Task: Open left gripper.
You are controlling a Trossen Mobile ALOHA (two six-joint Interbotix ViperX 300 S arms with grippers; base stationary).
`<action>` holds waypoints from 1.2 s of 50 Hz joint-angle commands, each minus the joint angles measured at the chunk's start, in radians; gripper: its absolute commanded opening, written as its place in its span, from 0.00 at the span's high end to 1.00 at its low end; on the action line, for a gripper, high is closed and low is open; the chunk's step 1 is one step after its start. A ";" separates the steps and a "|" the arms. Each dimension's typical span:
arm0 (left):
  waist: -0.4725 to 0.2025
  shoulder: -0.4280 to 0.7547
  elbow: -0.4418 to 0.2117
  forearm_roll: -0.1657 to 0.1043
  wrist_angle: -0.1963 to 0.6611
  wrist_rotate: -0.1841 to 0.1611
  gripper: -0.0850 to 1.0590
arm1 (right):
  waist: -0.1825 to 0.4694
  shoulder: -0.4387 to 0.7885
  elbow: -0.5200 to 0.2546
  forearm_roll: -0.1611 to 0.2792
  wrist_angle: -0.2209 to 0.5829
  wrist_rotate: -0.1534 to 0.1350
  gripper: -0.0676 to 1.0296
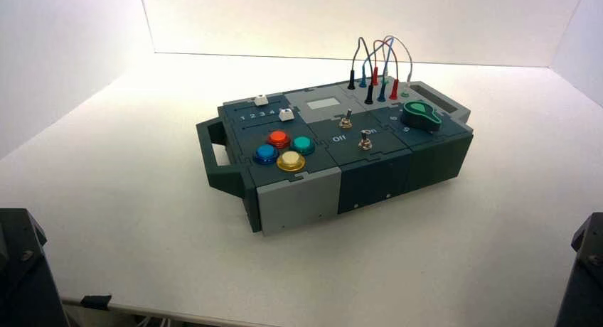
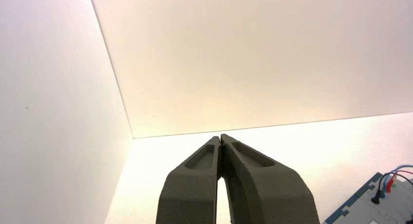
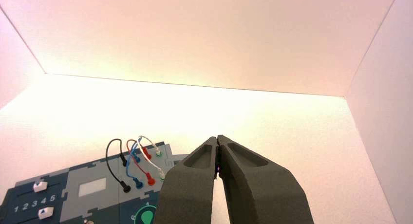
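The dark box [image 1: 334,153] stands in the middle of the white table, turned a little. My left gripper [image 2: 220,136] is shut and empty, its fingertips touching, held above the table well to the left of the box; only a corner of the box with wire plugs [image 2: 384,185] shows in the left wrist view. My right gripper [image 3: 217,137] is also shut and empty, parked at the right, with the box's wires [image 3: 139,160] and two white sliders [image 3: 41,199] in its view. In the high view only the arm bases show, at the lower left corner [image 1: 21,270] and the lower right corner [image 1: 583,270].
The box bears four round buttons, red [image 1: 278,138], green [image 1: 303,143], blue [image 1: 265,153] and yellow [image 1: 290,160], two toggle switches [image 1: 355,129], a green knob [image 1: 422,115], looped wires [image 1: 377,71] and a handle [image 1: 213,153] at its left end. White walls enclose the table.
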 commanded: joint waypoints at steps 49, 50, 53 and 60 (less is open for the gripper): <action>0.000 0.094 -0.038 0.005 -0.043 0.029 0.03 | 0.015 0.041 -0.021 0.008 -0.008 0.002 0.96; 0.000 0.094 -0.038 0.005 -0.043 0.028 0.03 | 0.015 0.041 -0.021 0.008 -0.008 0.002 0.96; 0.000 0.091 -0.038 0.005 -0.038 0.028 0.03 | 0.017 0.041 -0.021 0.008 -0.008 0.002 0.96; 0.000 0.087 -0.038 0.005 -0.035 0.029 0.03 | 0.015 0.041 -0.021 0.008 -0.008 0.002 0.96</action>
